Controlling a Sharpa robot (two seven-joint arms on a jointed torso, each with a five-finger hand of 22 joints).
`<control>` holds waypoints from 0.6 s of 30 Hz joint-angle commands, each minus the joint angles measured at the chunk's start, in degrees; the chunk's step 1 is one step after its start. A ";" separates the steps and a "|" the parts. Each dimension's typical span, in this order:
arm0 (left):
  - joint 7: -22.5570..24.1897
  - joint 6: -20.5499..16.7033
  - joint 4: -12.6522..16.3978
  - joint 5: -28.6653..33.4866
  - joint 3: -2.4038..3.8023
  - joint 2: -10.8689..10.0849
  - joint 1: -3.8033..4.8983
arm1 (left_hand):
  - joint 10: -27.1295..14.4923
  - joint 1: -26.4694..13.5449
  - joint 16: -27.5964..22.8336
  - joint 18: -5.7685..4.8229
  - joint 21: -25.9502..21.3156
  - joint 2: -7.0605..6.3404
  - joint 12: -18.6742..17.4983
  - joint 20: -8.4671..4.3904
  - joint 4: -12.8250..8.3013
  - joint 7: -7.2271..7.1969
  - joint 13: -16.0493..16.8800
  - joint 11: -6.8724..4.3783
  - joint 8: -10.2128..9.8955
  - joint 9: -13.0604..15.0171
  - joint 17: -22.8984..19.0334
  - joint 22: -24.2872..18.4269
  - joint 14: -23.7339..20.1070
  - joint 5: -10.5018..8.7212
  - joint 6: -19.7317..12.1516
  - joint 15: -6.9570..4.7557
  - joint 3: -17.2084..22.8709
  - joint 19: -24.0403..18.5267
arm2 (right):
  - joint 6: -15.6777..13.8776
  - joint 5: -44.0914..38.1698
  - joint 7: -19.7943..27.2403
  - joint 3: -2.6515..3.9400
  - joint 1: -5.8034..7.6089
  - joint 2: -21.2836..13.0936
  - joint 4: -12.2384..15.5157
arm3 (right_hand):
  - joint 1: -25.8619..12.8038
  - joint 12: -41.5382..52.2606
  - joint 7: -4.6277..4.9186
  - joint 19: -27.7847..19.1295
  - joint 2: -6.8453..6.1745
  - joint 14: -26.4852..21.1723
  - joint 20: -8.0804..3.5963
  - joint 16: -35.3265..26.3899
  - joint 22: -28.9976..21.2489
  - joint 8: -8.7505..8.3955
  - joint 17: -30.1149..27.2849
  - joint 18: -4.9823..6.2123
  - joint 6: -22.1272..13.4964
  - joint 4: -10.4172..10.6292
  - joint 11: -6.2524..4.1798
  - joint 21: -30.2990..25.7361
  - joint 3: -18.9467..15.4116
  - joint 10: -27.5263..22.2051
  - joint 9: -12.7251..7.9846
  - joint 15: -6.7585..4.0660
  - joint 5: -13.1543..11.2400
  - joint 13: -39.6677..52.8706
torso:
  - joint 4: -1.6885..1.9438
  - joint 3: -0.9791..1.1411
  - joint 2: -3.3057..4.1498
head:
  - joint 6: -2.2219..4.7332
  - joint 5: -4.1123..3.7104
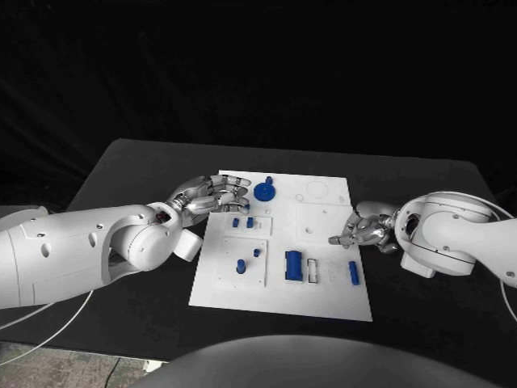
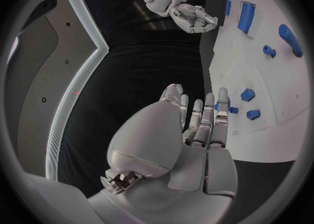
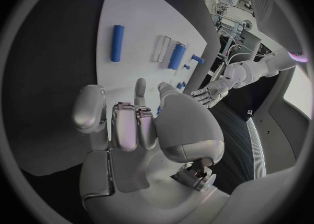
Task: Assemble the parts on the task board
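Note:
The white task board (image 1: pixel 329 291) (image 2: pixel 261 140) (image 3: pixel 131 14) lies in the middle of the table. On it are a blue gear (image 1: pixel 266 191), several small blue pieces (image 1: pixel 242 221) (image 2: pixel 247 94), a blue block (image 1: pixel 293 265) (image 2: pixel 246 17) (image 3: pixel 177 56) and a blue bar (image 1: pixel 353 272) (image 3: pixel 118 41). My left hand (image 1: pixel 210 194) (image 2: pixel 196 130) (image 3: pixel 211 90) hovers at the board's far left corner, just left of the gear, fingers stretched out and holding nothing. My right hand (image 1: pixel 361 229) (image 3: pixel 137 124) (image 2: pixel 193 17) sits at the board's right edge with most fingers curled in, one pointing out, and nothing visible in it.
Two small blue pegs (image 1: pixel 250 259) stand in a raised square plate at the board's near left. Black table surface (image 1: pixel 131 178) surrounds the board on all sides. A cable (image 1: pixel 49 319) hangs below my left arm.

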 commanded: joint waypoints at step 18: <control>0.10 1.65 -0.12 0.09 0.03 0.16 -0.10 | 0.61 0.76 0.35 -1.00 0.27 -0.03 -0.16 -0.44 0.00 3.07 -0.13 0.13 -0.21 -0.16 -0.10 0.14 0.62 0.29 0.29 -0.04 0.49 0.14 | 4.99 -11.70 -3.86 -0.27 -0.50 -1.61 1.85 | -5.03 0.22 -1.52 1.39 1.60 3.76 -0.93 0.72 8.12 2.93 3.54 0.24 4.90 1.69 -1.16 1.51 -3.50 6.02 1.02 -0.95 -7.37 15.07 | 0.03 0.00 -0.01 | 0.00 -0.30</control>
